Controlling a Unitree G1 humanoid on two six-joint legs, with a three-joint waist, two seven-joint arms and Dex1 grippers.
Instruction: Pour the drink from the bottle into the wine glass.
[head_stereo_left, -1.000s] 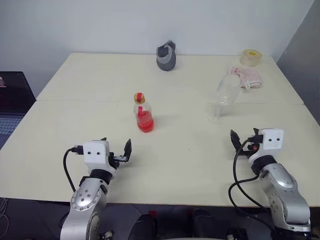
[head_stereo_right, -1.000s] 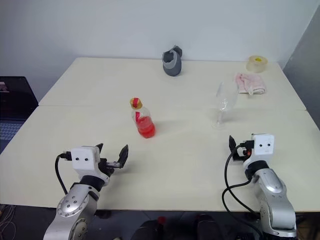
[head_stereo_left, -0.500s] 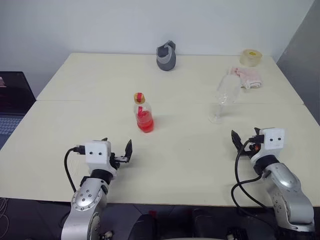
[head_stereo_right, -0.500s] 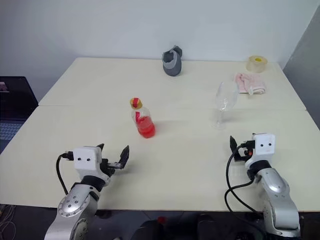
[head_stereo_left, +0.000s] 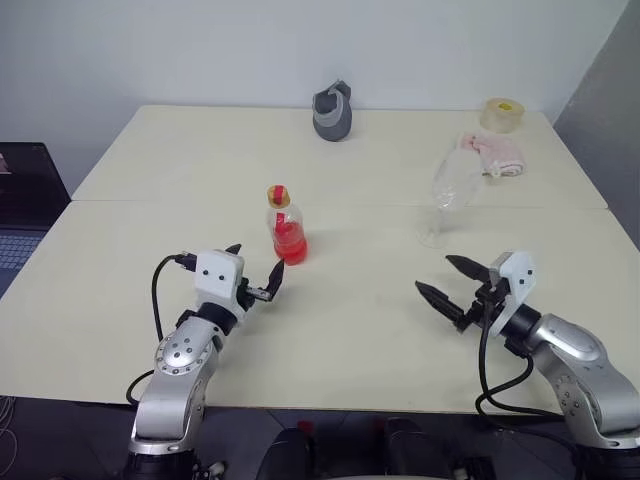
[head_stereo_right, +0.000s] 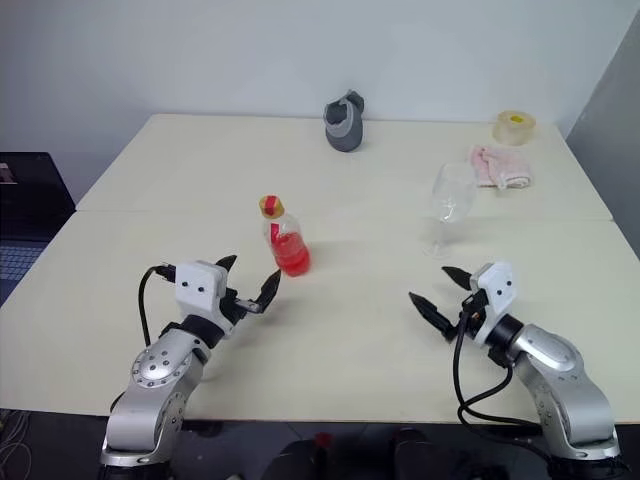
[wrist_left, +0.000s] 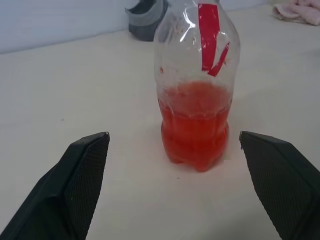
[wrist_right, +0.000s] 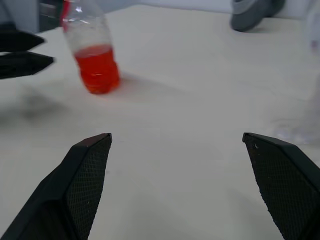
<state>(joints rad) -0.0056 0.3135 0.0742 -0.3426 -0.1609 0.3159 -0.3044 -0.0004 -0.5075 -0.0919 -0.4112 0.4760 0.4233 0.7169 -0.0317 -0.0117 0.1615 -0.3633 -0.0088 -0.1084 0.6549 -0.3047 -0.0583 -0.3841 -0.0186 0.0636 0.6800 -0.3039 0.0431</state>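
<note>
Both claws nearer bottle (head_stereo_left: 286, 230), wine glass (head_stereo_left: 447, 197) beside pink cloth (head_stereo_left: 491, 153).

Two cream tables (head_stereo_left: 180, 160) pushed tog. against plain white wall (head_stereo_left: 200, 50).

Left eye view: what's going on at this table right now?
Nothing is held yet. The left gripper is open and aimed at the small clear plastic bottle, which stands upright with its yellow-orange cap on and bright red-pink drink in its lower part. The right gripper is open too, short of the clear stemmed wine glass, which stands empty on the cream table. Pouring has not begun.
</note>
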